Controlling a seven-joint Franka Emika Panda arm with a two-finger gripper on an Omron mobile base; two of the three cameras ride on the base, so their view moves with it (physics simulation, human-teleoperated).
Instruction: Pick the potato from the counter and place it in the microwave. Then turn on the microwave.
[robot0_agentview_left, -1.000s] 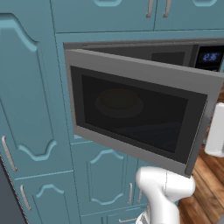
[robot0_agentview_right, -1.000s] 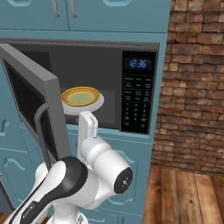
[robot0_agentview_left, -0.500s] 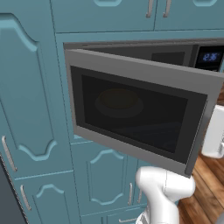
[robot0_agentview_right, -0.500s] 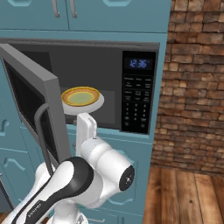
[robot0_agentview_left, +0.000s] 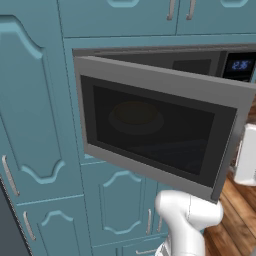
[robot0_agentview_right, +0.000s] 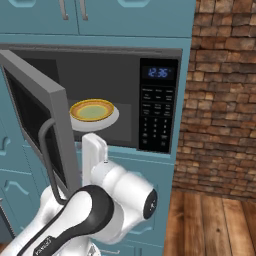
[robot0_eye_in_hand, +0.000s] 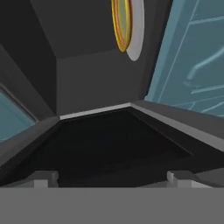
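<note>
The microwave (robot0_agentview_right: 158, 118) is built into teal cabinets, and its door (robot0_agentview_left: 150, 131) is swung wide open toward me. Inside sits a yellow-orange plate (robot0_agentview_right: 93, 112) with a greenish centre, on a white disc; in the rolled hand view the plate (robot0_eye_in_hand: 126, 26) appears edge-on at the top. No potato can be made out on the plate or anywhere else. My gripper (robot0_eye_in_hand: 113, 177) hangs just in front of the dark cavity. It is open, its fingertips (robot0_eye_in_hand: 43, 178) are far apart, and nothing is between them. My white forearm (robot0_agentview_right: 95, 150) rises in front of the oven opening.
The open door's curved handle (robot0_agentview_right: 47, 150) stands close to my arm on the left. Teal cabinet doors (robot0_agentview_left: 35, 125) surround the oven. A brick wall (robot0_agentview_right: 220, 100) and wood floor (robot0_agentview_right: 215, 220) lie to the right.
My arm has sunk slightly in front of the opening. The jaws stay as wide as before, and the door and plate have not moved.
</note>
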